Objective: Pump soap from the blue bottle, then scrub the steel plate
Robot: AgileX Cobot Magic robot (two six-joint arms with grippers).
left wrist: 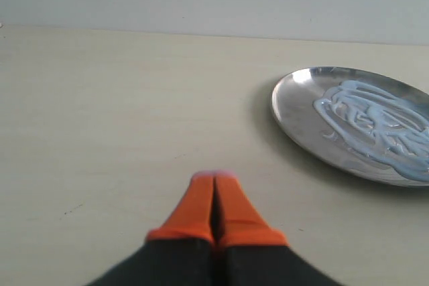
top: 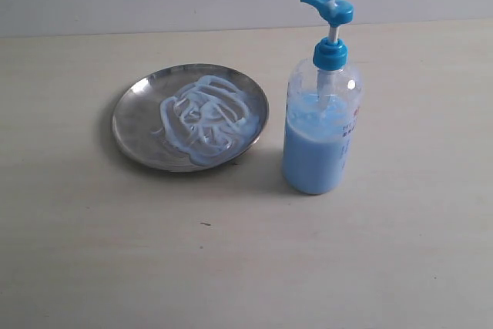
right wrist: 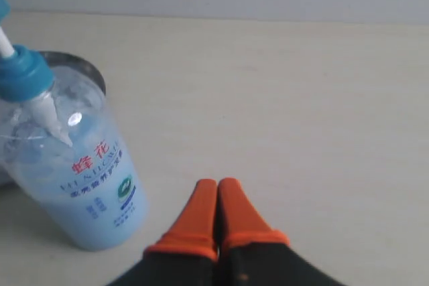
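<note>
The round, shallow, shiny steel plate (top: 132, 117) lies left of centre in the exterior view. Pale blue, milky soap (top: 204, 117) is swirled in streaks across its middle and right half. Just right of it, apart from its rim, stands the tall clear plastic bottle (top: 320, 140). The bottle is upright with its long axis vertical, and its bright blue pump head (top: 327, 7) sits in the upper right of centre, spout turned left toward the plate's side.

Neither arm shows in the exterior view. The left gripper (left wrist: 214, 177) has its orange tips pressed together and holds nothing. It hangs over the bare pale table (top: 231, 267), with the plate ahead of it and off to one side, near but not touching. The right gripper (right wrist: 218, 183) is likewise closed and empty, and the bottle stands just beside and ahead of it.

So the left arm is nearer the plate and the right arm nearer the bottle. Soap is already on the plate, but the pumping looks still to come. Any scrubbing would probably fall to the left gripper, moving sideways and forward onto the plate. No sponge or cloth is visible.
</note>
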